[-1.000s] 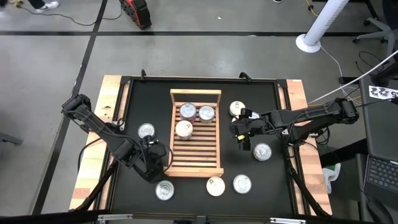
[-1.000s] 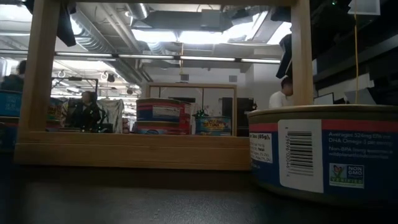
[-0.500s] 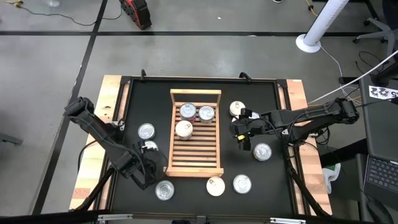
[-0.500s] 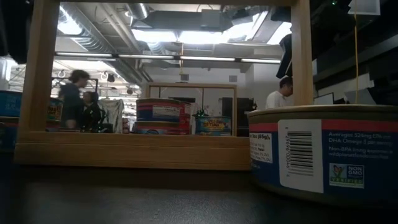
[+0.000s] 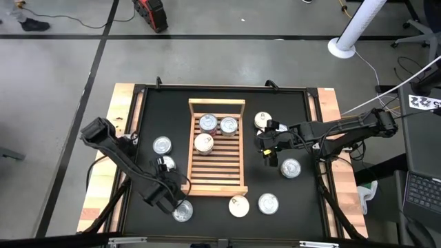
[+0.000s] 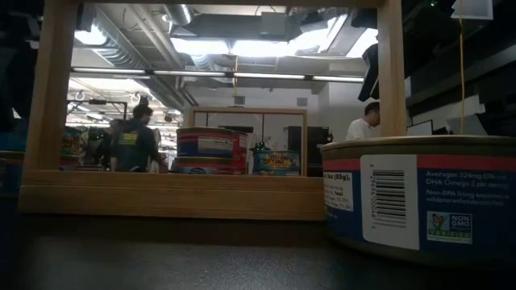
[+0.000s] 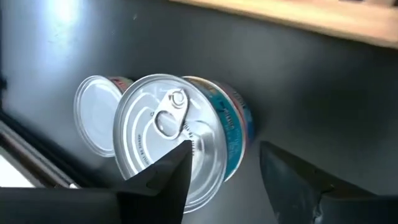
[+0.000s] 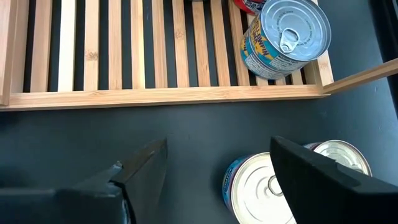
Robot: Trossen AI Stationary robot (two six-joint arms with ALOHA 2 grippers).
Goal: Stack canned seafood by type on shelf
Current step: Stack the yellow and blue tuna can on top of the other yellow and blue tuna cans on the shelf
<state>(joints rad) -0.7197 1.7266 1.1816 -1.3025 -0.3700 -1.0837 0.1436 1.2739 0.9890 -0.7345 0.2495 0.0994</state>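
The slatted wooden shelf (image 5: 218, 172) lies mid-table with three round tins (image 5: 208, 122) at its far end. Other tins rest flat on the black mat, left, right and near of it. My left gripper (image 5: 176, 201) is open over a silver-lidded, blue-labelled tin (image 5: 183, 211) left of the shelf. In the left wrist view one fingertip (image 7: 180, 158) shows in front of that tin's lid (image 7: 161, 130) and the other beside its wall; I cannot tell whether either touches. My right gripper (image 5: 266, 150) hangs open right of the shelf, short of a tin (image 8: 264, 186).
Loose tins sit at the near edge (image 5: 239, 205) (image 5: 268, 203), right of the shelf (image 5: 290, 168) (image 5: 262, 120) and left of it (image 5: 162, 145). A blue-labelled tin (image 6: 419, 201) fills the low view's right. People move in the room behind the shelf's rail (image 6: 169, 193).
My left arm has swung from beside the shelf's near left corner toward the table's near edge and now stands over a tin left of the shelf. The right arm has kept still. A person in the background has walked rightward.
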